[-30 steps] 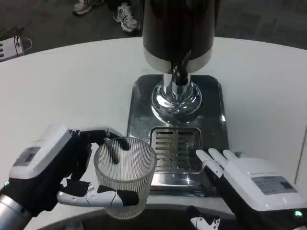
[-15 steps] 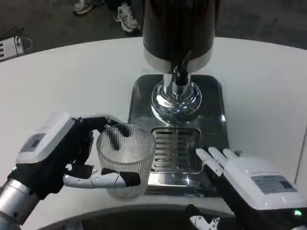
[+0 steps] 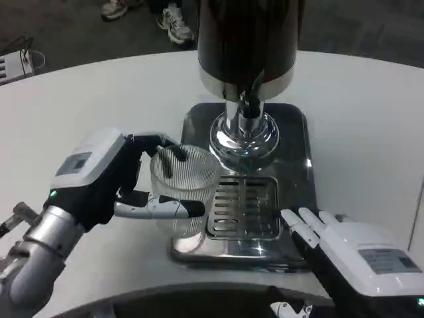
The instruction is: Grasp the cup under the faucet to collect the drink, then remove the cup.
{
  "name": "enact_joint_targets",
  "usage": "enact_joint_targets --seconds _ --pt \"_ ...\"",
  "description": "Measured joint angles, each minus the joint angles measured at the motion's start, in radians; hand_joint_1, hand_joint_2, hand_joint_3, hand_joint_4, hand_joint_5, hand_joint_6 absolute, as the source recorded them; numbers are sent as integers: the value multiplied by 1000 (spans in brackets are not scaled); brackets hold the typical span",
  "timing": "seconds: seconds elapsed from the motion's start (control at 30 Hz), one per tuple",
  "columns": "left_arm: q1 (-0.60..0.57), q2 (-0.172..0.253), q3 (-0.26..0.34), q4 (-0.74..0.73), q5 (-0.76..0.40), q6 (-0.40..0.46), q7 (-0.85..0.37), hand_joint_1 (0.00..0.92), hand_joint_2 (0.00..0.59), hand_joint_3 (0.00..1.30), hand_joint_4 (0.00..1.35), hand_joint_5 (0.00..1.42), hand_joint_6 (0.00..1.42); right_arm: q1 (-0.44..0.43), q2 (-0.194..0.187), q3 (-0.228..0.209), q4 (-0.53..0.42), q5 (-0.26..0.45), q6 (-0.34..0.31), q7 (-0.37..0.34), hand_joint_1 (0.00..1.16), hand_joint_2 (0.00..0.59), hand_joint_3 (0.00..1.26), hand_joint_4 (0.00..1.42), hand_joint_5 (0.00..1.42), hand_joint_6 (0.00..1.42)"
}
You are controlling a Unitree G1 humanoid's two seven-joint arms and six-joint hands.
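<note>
Ribbed clear cup (image 3: 183, 192), upright in my left hand (image 3: 109, 182), hangs over the drip tray's (image 3: 244, 205) left edge; the faucet (image 3: 248, 103) lies up and right; my right hand (image 3: 351, 252) rests spread, empty.

Round white table (image 3: 99, 99) takes up most of the shot, pretty evenly lit. Behind its far edge there's dark grey carpet-looking floor (image 3: 59, 30). Someone's sneakers (image 3: 173, 21) are up top, standing just past the table. Far left on the floor sits a white power strip (image 3: 14, 65) with a cable.
</note>
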Motion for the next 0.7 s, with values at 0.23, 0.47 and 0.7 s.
enact_joint_targets --seconds 0.23,0.47,0.7 --pt "-119 -17 -76 134 40 -26 79 628 0 994 1157 1310 1424 14 0 -15 -17 3 -10 6 456 434 35 0 0 0" --pt "-214 -56 -169 250 92 -53 149 628 0 987 1144 1310 1424 20 -2 -31 -23 13 -16 7 456 434 35 0 0 0" --pt "-309 -95 -241 372 120 -78 224 620 0 964 1109 1288 1424 20 -12 -54 -23 28 -18 8 456 434 35 0 0 0"
